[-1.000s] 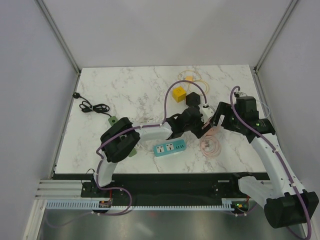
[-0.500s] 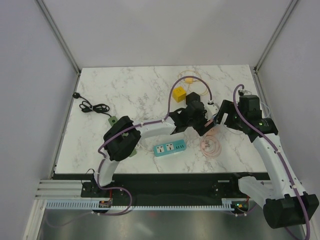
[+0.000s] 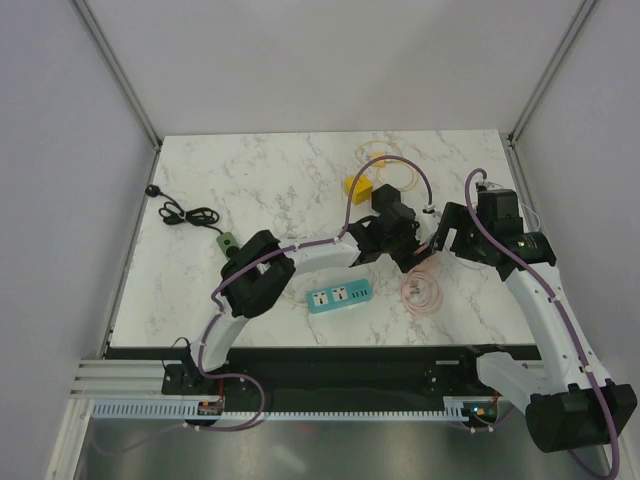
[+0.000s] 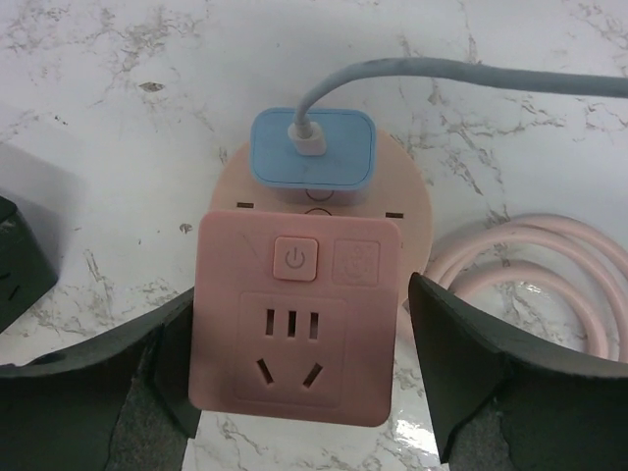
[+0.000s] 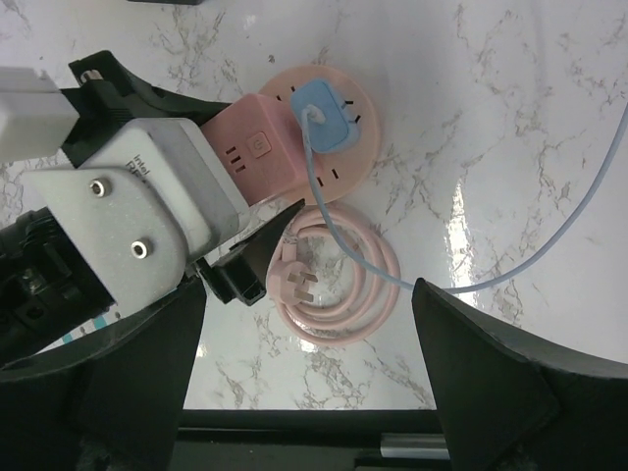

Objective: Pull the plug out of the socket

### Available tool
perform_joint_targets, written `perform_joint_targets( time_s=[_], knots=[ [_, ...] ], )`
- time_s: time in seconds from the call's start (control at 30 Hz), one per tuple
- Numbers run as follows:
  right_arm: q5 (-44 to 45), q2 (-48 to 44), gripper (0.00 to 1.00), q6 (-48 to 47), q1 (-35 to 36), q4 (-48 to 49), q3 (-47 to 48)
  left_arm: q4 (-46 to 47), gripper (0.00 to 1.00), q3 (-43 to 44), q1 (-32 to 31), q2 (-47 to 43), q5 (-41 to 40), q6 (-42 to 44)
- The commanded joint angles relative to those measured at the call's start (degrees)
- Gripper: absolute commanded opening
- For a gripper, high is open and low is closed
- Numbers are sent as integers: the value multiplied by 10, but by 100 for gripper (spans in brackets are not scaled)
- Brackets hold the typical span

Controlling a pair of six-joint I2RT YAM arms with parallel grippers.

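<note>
**Socket not yet braced, plug not yet pulled**
The left gripper's [image 4: 302, 294] fingers [image 4: 147, 383] are open on both sides of the pink socket [image 4: 294, 343], which lies on the table [image 4: 549, 177] right of centre. The blue plug [image 4: 312, 147] sits in the socket's round rear part, its grey cable [image 4: 471, 74] trailing right. The right gripper [image 5: 304, 294] hangs above with its fingers wide apart and empty, so gripping and pulling the plug are both left to do. In the top view the arms cover the socket and plug, and the prongs' depth is hidden.
</note>
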Motion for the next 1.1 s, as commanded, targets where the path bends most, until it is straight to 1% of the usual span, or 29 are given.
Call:
perform_joint_targets(
  time_s=[0.0,0.07,0.1,0.23,0.27,0.3,0.4,0.43,0.5,0.63,0.77,0.8,0.83,0.87,0.9,0.93,1.07],
  knots=[
    [-9,-12,94,-7,0,3,20,12,81,25,-10,15,24,35],
    [-11,-18,94,-7,-3,-4,15,12,74,23,-11,16,19,32],
    [-13,-24,94,-6,-2,-9,12,12,62,20,-11,16,18,30],
    [-21,-42,93,-3,-2,-22,2,15,38,12,-7,5,17,18],
    [-22,-45,93,-3,-3,-25,-3,16,35,10,-7,3,20,13],
    [-28,-53,92,-3,-3,-29,-6,15,30,6,-5,-3,24,10],
    [-33,-64,91,-1,-2,-34,-21,15,21,2,-5,-11,37,-1],
    [-35,-67,90,-1,-2,-36,-25,16,10,-1,-2,-13,42,-4],
    [-34,-74,89,5,-2,-37,-41,16,3,-4,0,-18,48,-23],
    [-66,-88,87,34,-6,-28,-75,27,2,-24,23,-36,96,-70],
    [-76,-108,86,77,-8,15,-136,49,2,-45,42,-54,131,-106],
    [-86,-106,85,85,-10,41,-145,49,2,-46,43,-55,134,-106],
    [-99,-102,85,94,-11,57,-165,49,2,-49,44,-60,136,-124],
    [-124,-98,84,104,-10,73,-175,50,2,-49,44,-61,137,-129],
    [-133,-97,83,128,-10,112,-185,49,2,-50,45,-62,141,-133],
    [-136,-95,83,137,-11,128,-201,50,2,-52,46,-65,143,-145],
    [-114,-99,78,174,-12,188,-215,52,2,-62,49,-79,153,-168]
  ],
)
